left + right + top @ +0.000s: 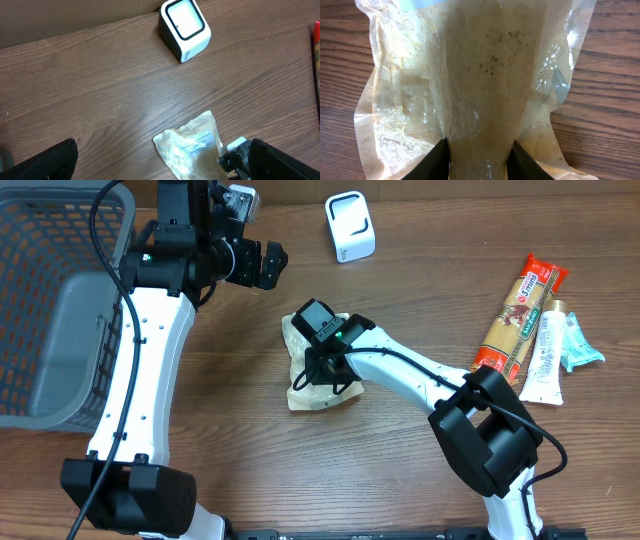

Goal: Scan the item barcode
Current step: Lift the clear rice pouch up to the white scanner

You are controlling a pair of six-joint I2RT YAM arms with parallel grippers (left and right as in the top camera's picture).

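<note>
Open tabletop (400, 290) between pouch (297, 337) and scanner (349, 225); basket (40, 240) on the left, pasta pack (518, 315) and tube (545, 355) far right.

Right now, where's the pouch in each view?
Overhead: pouch at centre, under the right gripper.
Left wrist: bottom centre.
Right wrist: fills the frame, running down between the fingers.
Landmark: scanner, white, beyond the pouch in overhead and left wrist; not in the right wrist view.

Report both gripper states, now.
Left gripper: open, holding nothing.
Right gripper: closed on the pouch.
</note>
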